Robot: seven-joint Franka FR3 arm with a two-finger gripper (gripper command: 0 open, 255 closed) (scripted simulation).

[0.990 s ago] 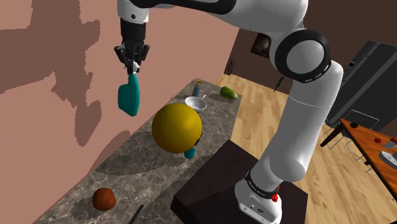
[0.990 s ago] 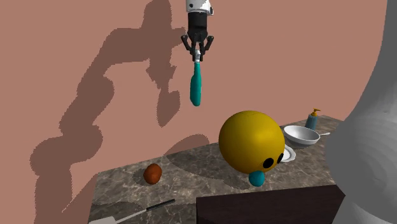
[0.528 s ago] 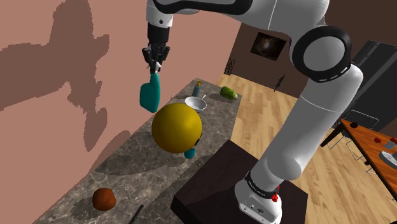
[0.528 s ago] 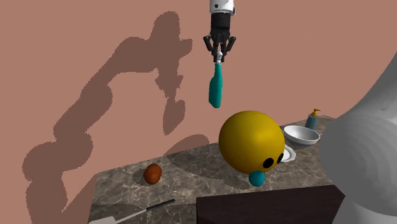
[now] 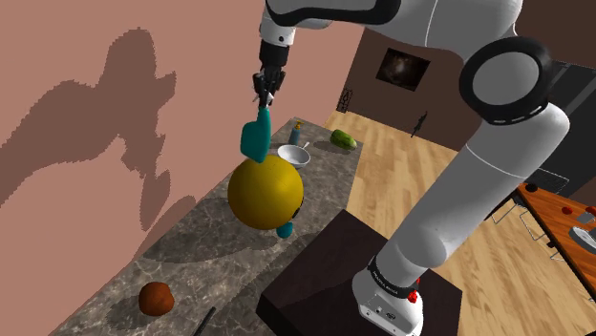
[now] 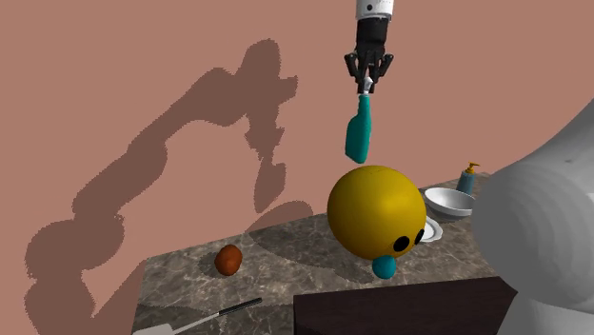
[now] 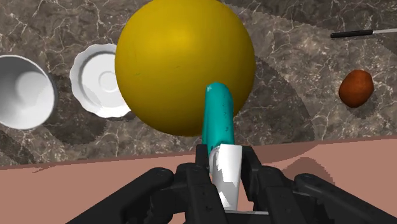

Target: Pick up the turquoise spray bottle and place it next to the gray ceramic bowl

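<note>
Right at the hand, the black gripper (image 7: 224, 164) pinches the white head of the turquoise spray bottle (image 7: 218, 118), one finger on each side. The bottle hangs down from the fingertips with its teal body pointing away from the hand, tilted a little in the shoulder view (image 5: 256, 138).

It is in the air, well above the marble counter (image 7: 299, 70). Directly under it sits a big yellow ball (image 7: 178, 57). From the second exterior view the bottle's base (image 6: 358, 133) seems just clear of the ball's top, though the gap is hard to judge.

Past the ball lies a scalloped white plate (image 7: 95, 79), close beside it. Just beyond that is the bowl (image 7: 22, 92), drawn white. A small pump bottle (image 6: 467, 179) stands farther back by the wall. On the ball's other side, well apart, rests a brown round thing (image 7: 355, 88).
</note>
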